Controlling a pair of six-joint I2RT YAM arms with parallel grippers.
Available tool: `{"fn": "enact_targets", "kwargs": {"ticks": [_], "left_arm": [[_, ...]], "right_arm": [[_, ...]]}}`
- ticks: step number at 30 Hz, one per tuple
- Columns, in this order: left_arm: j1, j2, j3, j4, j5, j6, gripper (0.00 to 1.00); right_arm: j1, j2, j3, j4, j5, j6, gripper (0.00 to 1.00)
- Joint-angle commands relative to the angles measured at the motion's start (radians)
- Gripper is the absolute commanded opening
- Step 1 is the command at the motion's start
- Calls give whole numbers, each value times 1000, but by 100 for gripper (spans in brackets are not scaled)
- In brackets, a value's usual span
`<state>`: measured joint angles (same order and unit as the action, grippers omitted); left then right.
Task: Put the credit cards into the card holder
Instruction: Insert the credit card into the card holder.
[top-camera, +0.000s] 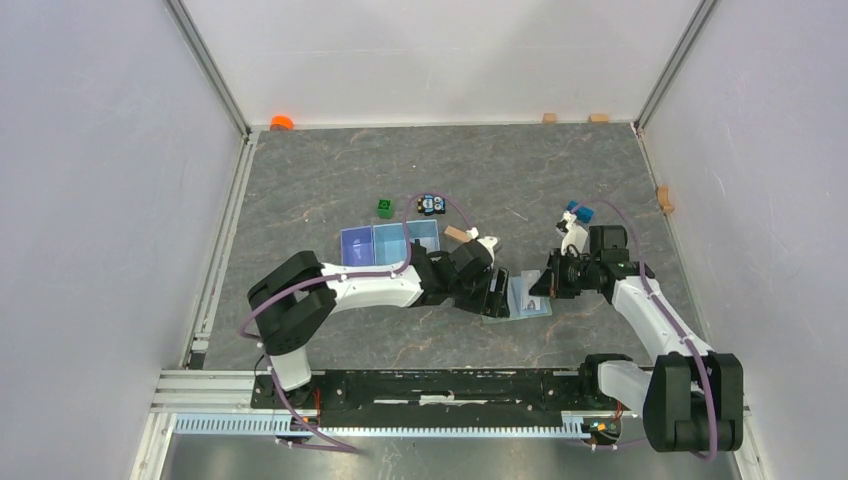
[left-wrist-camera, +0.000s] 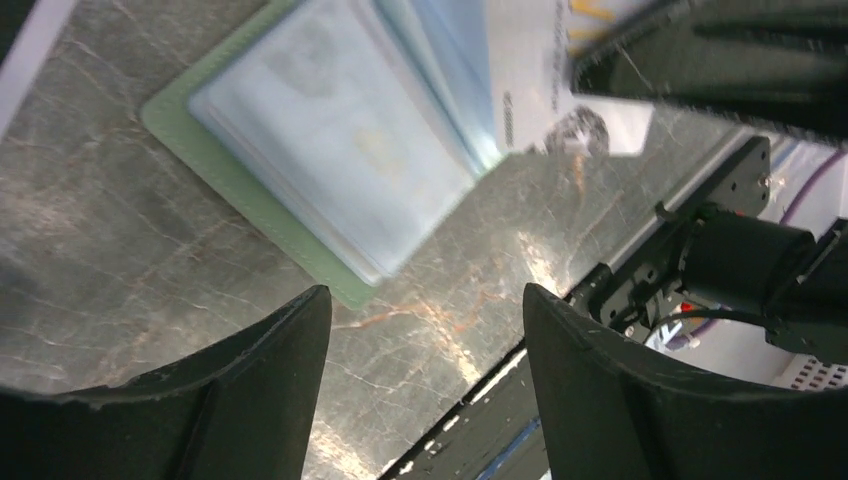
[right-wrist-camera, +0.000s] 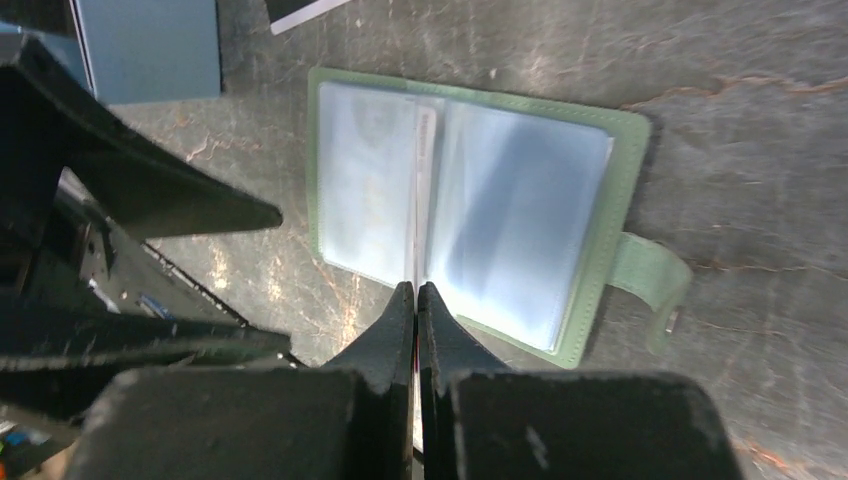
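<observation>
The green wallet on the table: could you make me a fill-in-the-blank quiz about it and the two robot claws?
The sage-green card holder lies ___ on the grey marbled table. The right gripper is ___, its fingertips holding a card above the holder. The left gripper is ___, with nothing between its fingers. The light blue plastic tray has ___ compartments.
Missing words: open; shut; open; three.

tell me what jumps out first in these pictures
The sage-green card holder lies open on the grey table, clear sleeves up, between the two arms. The right gripper is shut on a card above the holder; the left gripper hangs open beside one corner.
</observation>
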<state>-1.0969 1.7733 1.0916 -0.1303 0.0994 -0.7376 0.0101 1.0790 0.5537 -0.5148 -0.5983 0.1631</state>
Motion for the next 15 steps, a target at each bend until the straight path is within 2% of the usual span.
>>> {"fn": "enact_targets", "kwargs": {"ticks": [1, 6, 15], "left_arm": [[34, 32, 35, 41, 7, -42, 76], [44, 65, 67, -19, -15, -10, 75], [60, 88, 53, -26, -33, 0, 73]], "right_arm": [[-2, 32, -14, 92, -122, -1, 0], [-4, 76, -8, 142, -138, 25, 0], [-2, 130, -20, 179, -134, 36, 0]]}}
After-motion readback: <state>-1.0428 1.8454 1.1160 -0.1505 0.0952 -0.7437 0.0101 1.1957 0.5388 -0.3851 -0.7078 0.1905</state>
